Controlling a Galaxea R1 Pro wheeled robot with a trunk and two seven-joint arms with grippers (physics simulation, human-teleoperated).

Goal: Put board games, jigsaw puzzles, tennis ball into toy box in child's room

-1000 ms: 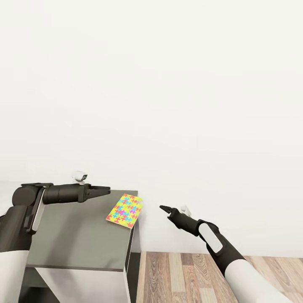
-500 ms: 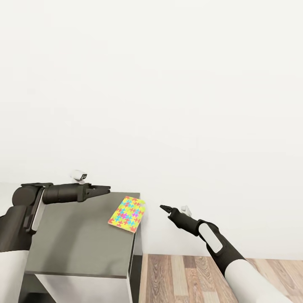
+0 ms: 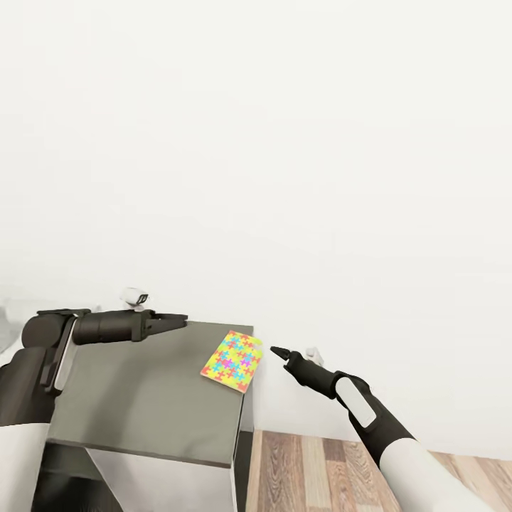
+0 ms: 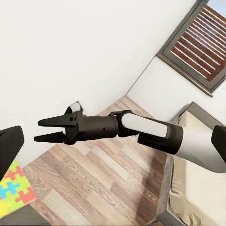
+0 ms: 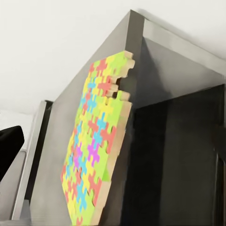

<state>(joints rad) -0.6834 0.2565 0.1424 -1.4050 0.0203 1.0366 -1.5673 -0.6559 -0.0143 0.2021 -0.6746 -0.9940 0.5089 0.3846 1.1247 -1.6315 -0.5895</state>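
Note:
One jigsaw puzzle [image 3: 232,360], a flat board of yellow, pink, green and blue pieces, lies at the far right corner of a dark grey table [image 3: 142,398], its edge hanging slightly past the side. The right wrist view looks at the puzzle [image 5: 96,150] edge-on from close by. My left gripper [image 3: 181,321] hovers open over the table's back edge, left of the puzzle. My right gripper [image 3: 274,350] is open and empty in the air just right of the puzzle. The bed [image 4: 197,188] with its beige mattress appears in the left wrist view. The toy box, board games and tennis ball are out of view.
A plain white wall stands behind the table. Wooden floor [image 3: 341,469] runs to the table's right, under my right arm. A window with brown slats [image 4: 202,42] sits high on the wall near the bed.
The whole picture has shifted: the table and puzzle now sit further right, so the camera has moved. Both arms keep the same pose and the puzzle lies where it was on the table.

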